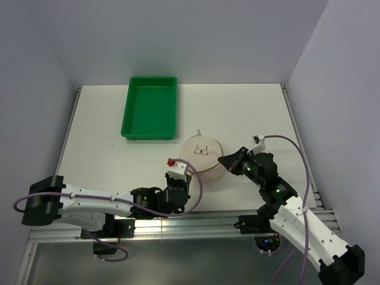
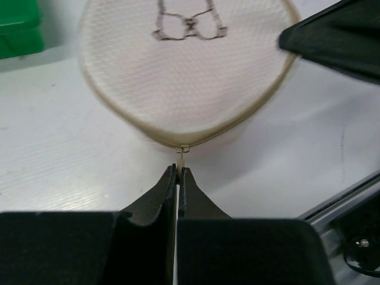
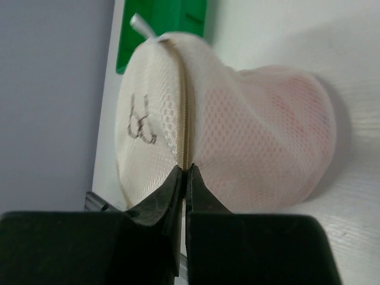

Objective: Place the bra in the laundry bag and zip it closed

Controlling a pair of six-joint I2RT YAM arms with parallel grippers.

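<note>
Laundry bag (image 1: 202, 155) sits on the worktop (image 1: 107, 160) between both jaws: left jaws pinch its zipper pull (image 2: 180, 153) at their tips, right jaws clamp its zipped rim (image 3: 184, 119).

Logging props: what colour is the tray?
The tray is green; top view shows it best.

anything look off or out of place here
Nothing stands out. The round white mesh laundry bag lies intact on the white table, the pale pink bra showing only through its mesh, no strap seen trailing out. The left claw pinches the zipper pull, the right claw the rim seam. The green plastic tray sits upright behind.
</note>
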